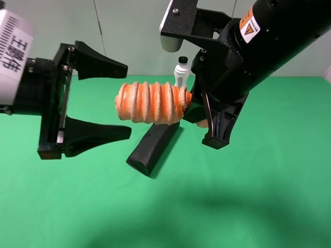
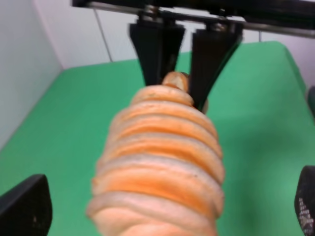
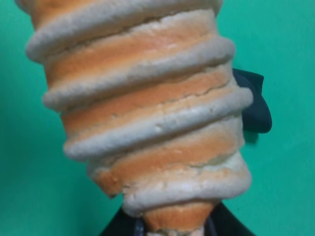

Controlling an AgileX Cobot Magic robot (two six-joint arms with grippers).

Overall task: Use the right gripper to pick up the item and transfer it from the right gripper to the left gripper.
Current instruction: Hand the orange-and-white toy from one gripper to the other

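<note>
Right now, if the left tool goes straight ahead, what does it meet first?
The item: its free end sits between the left tool's open fingers, while the right tool grips the far end. Depth looks aligned, though not certain.

The left gripper [image 1: 128, 99] is matte black, with two wedge-shaped fingers [image 1: 98, 62] that taper to blunt tips and are mounted on a flat rail frame. Behind it sits a white box [image 1: 11, 49] printed with black characters and fine bar lines. The right gripper [image 1: 194, 106] is black too, next to a rounded grey-white box [image 1: 173, 26] with a dark screw [image 1: 176, 10]. Its bulky black arm [image 1: 289, 36] carries an orange warning sticker [image 1: 249, 25]. One left finger pad [image 2: 306, 211] seems dotted, though it is blurred.
</note>
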